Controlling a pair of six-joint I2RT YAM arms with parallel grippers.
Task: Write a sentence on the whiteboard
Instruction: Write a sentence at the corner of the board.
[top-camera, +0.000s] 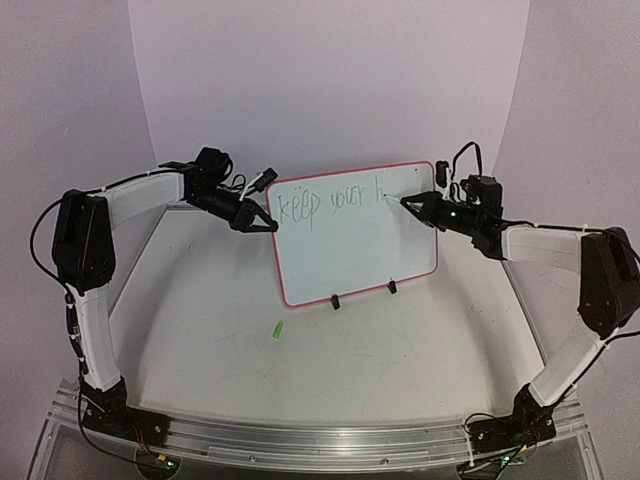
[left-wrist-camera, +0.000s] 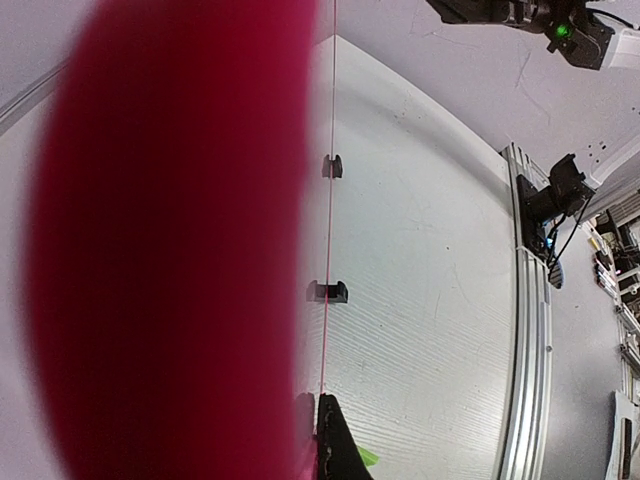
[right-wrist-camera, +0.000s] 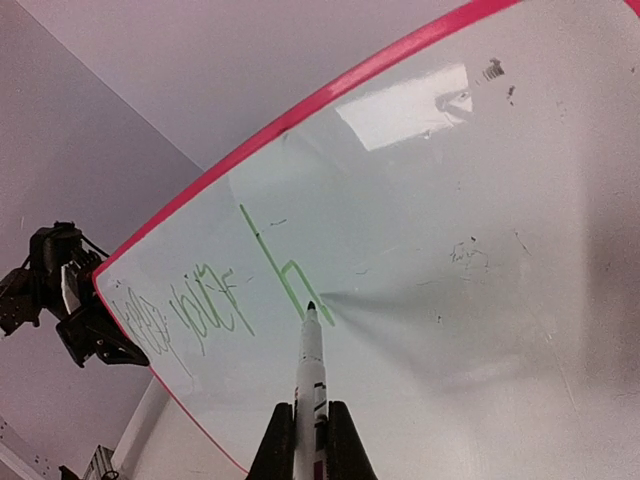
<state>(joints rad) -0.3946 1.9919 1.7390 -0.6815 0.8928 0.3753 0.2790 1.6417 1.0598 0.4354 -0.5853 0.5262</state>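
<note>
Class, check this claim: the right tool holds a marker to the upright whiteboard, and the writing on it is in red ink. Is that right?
The ink is green, not red; only the rim is red. The right wrist view shows the green writing at the marker tip. Otherwise correct: the right tool holds it to the upright whiteboard.

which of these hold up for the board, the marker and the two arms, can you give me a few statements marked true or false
1. The writing on the whiteboard is green. True.
2. The whiteboard lies flat. False: it stands upright on two black clip feet.
3. The right fingers hold a marker with its tip on the board. True.
4. The left fingers hang free of the board. False: they grip its left edge.
5. A small green piece lies on the table in front of the board. True.
</note>
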